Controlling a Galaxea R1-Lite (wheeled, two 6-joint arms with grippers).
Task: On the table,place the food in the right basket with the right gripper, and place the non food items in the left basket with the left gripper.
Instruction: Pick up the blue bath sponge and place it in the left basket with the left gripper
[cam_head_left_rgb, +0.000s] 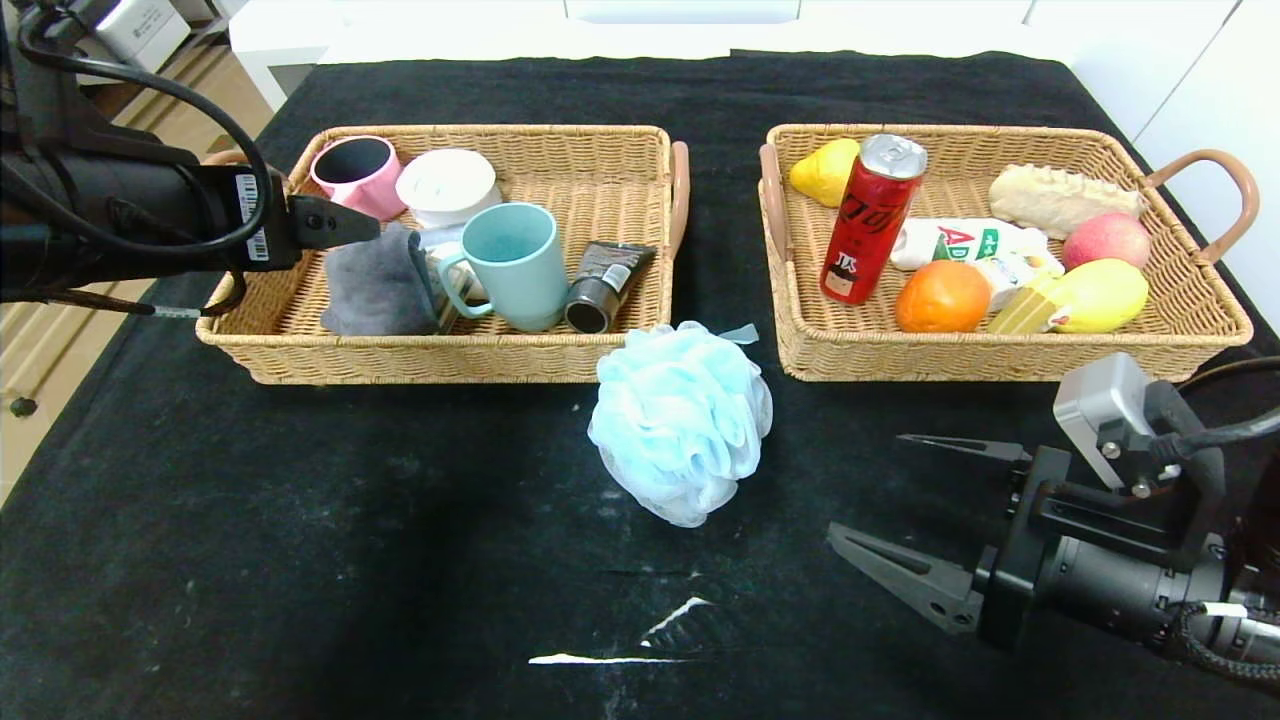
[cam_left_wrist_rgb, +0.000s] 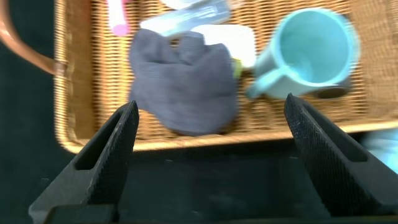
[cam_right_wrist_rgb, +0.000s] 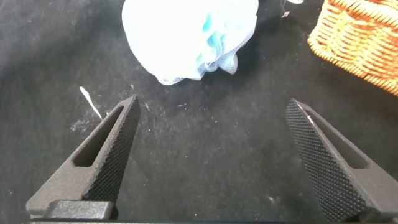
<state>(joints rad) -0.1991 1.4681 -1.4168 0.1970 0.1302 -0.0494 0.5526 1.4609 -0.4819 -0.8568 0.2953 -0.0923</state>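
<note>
A light-blue bath pouf (cam_head_left_rgb: 682, 420) lies on the black table between the two baskets, by their front corners; it also shows in the right wrist view (cam_right_wrist_rgb: 189, 37). My left gripper (cam_head_left_rgb: 350, 225) is open and empty, hovering over the left end of the left basket (cam_head_left_rgb: 450, 362), above a grey cloth (cam_head_left_rgb: 375, 285). In the left wrist view the open left gripper (cam_left_wrist_rgb: 211, 106) frames the cloth (cam_left_wrist_rgb: 183, 84) and a teal mug (cam_left_wrist_rgb: 311, 50). My right gripper (cam_head_left_rgb: 865, 487) is open and empty, low over the table, right of the pouf and in front of the right basket (cam_head_left_rgb: 1000, 357). It also shows open in its own wrist view (cam_right_wrist_rgb: 211, 102).
The left basket also holds a pink mug (cam_head_left_rgb: 357, 175), a white lidded jar (cam_head_left_rgb: 447, 185), the teal mug (cam_head_left_rgb: 515, 265) and a black tube (cam_head_left_rgb: 605, 285). The right basket holds a red can (cam_head_left_rgb: 870, 220), lemon (cam_head_left_rgb: 825, 170), bread (cam_head_left_rgb: 1060, 198), apple (cam_head_left_rgb: 1105, 240), orange (cam_head_left_rgb: 942, 297) and mango (cam_head_left_rgb: 1095, 295).
</note>
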